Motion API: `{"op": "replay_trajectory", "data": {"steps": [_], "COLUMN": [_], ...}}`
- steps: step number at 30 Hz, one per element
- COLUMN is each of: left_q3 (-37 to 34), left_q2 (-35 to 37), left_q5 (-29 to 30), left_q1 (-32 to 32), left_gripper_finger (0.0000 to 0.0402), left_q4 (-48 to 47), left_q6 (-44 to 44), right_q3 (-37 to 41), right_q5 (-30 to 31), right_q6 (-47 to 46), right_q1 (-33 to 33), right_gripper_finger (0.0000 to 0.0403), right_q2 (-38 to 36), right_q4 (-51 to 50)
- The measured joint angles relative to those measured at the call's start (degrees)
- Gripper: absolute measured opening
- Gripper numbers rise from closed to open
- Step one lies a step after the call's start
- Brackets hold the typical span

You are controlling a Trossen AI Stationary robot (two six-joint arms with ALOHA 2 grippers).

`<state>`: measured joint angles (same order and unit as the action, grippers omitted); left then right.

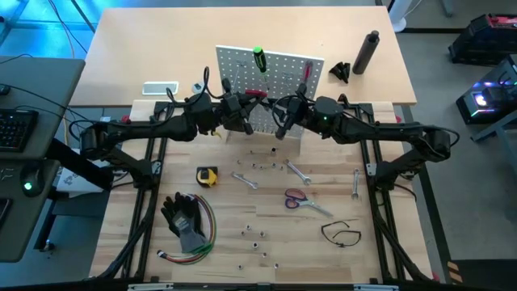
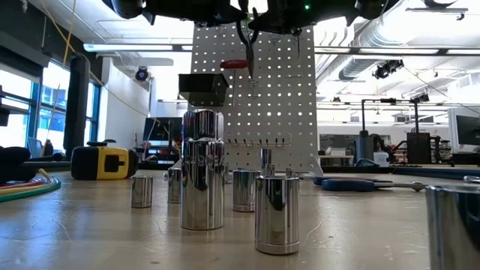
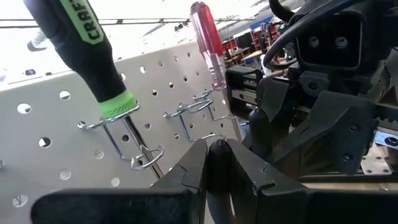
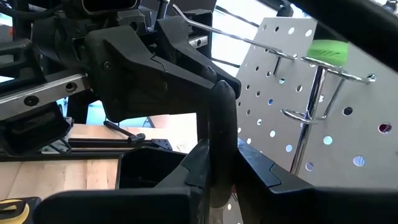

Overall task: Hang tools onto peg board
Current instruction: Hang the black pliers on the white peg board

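Observation:
The white peg board (image 1: 275, 69) stands upright at the table's far middle. A green screwdriver (image 3: 93, 56) and a red screwdriver (image 3: 208, 43) hang in its wire hooks. Close in front of it, pliers with dark handles are held high between both arms. My left gripper (image 1: 246, 100) and my right gripper (image 1: 275, 103) are each shut on a dark handle of them. In the low view a dark part (image 2: 248, 41) of them shows before the board. More tools lie on the table. My left gripper pinches a dark handle (image 3: 216, 152) of the pliers between its two fingers, coming about level from the near left toward the board. The pliers are clear of the table. My right gripper pinches the other dark handle (image 4: 222, 118) between its two fingers, about level from the near right. The handle stands up across the fingers, its rounded end above them.
On the table lie a yellow tape measure (image 1: 207, 175), wrenches (image 1: 297, 170), red scissors (image 1: 297, 198), a black loop (image 1: 341, 233), black gloves (image 1: 186, 217) with coloured wires, and several chrome sockets (image 2: 202, 169). A black bin (image 2: 202, 86) sits on the board. A black bottle (image 1: 367, 50) stands behind.

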<state>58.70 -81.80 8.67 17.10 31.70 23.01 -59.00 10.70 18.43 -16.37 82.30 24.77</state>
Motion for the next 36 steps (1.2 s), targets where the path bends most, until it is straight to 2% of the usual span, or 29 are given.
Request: {"op": "replay_trajectory", "data": {"steps": [17, 36], "left_q3": [0.0, -0.04], "left_q2": [0.0, -3.52], "left_q5": [0.7, 3.57], "left_q1": [0.23, 0.2], "left_gripper_finger": [0.0035, 0.0035], "left_q4": [-1.01, -1.34], "left_q6": [-0.38, 0.13], "right_q3": [-0.07, 0.26], "right_q5": [0.53, 5.13], "right_q6": [-0.39, -1.61], "right_q1": [-0.52, -0.52], "right_gripper_finger": [0.0039, 0.0039], "right_q2": [1.57, 1.86], "right_q4": [0.39, -4.94]}}
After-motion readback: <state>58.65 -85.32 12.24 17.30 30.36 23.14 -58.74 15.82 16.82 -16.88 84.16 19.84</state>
